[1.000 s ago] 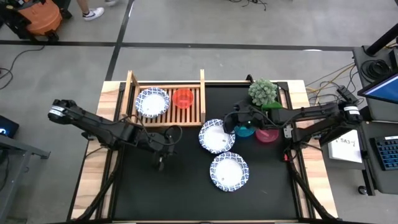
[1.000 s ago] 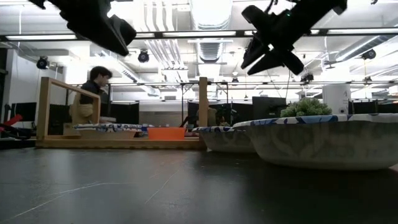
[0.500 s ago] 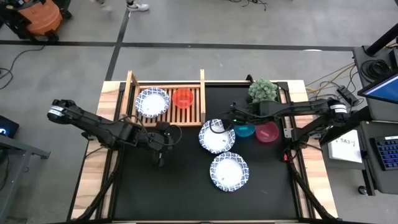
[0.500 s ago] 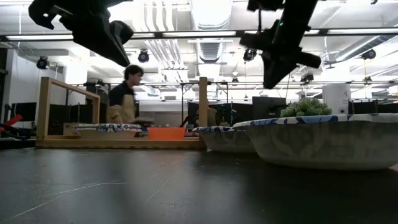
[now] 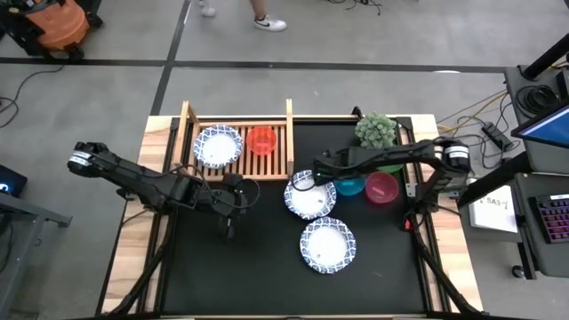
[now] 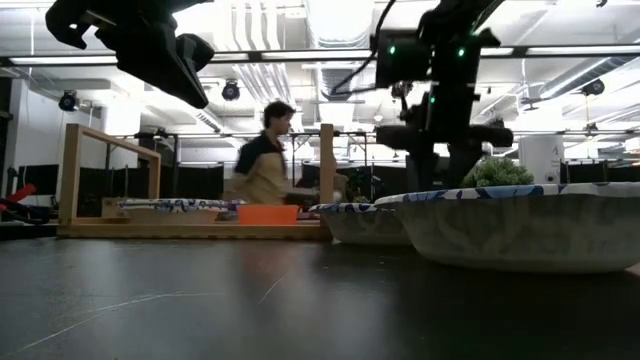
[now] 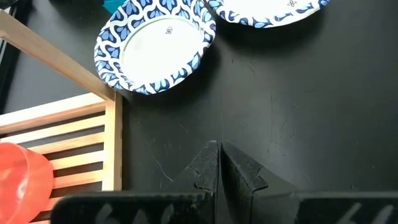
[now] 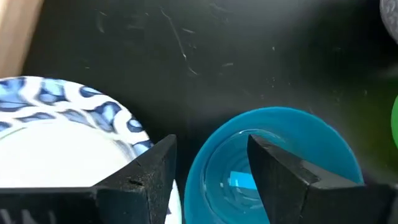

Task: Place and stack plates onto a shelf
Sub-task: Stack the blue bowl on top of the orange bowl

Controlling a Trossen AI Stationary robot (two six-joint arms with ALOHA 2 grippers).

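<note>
Plates lie flat, rims up, on the black bench [image 5: 267,267]: one plate [image 5: 218,145] rests on the wooden shelf [image 5: 283,142] beside a red bowl [image 5: 261,140], a second plate [image 5: 310,195] sits just off the shelf's 4 o'clock corner, and a third plate [image 5: 327,245] lies at 5 o'clock from it. The shelf's long axis runs 9 to 3 o'clock. Right gripper [image 8: 208,165] hovers parted and empty over the second plate's 2 o'clock rim, beside a teal bowl [image 8: 273,162]. Left gripper [image 7: 219,163] is closed on nothing, above bare bench.
</note>
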